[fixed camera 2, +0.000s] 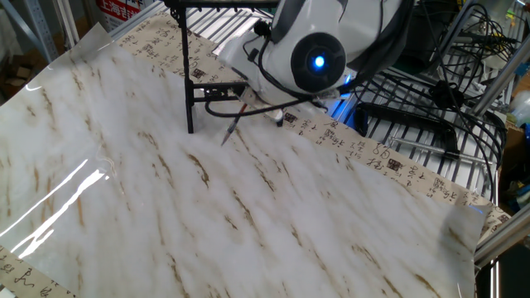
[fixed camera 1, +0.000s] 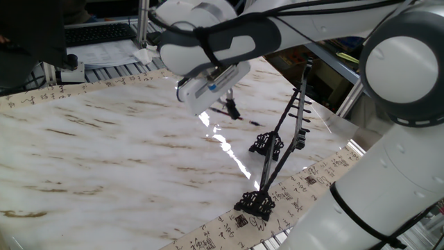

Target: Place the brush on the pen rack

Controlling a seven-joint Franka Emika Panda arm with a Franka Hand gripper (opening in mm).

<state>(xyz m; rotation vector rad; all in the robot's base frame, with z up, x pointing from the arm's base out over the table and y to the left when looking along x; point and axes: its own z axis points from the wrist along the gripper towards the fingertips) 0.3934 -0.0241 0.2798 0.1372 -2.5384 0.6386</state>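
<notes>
Gripper (fixed camera 1: 229,107) clamped on brush (fixed camera 2: 231,127), held tilted above table (fixed camera 1: 104,153), tip low toward 7 o'clock in other view. Rack (fixed camera 1: 281,142) at 4 o'clock of gripper, apart from brush.

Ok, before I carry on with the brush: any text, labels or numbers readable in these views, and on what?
Table border strips: black calligraphy characters, too small to read.
Red sign at the top edge of the other fixed view: white characters, cut off and blurred, unreadable.
No other text shows.

Gripper (fixed camera 1: 229,104) jaws hidden by arm; brush (fixed camera 2: 231,125) upper shaft prob. covered too.
</notes>
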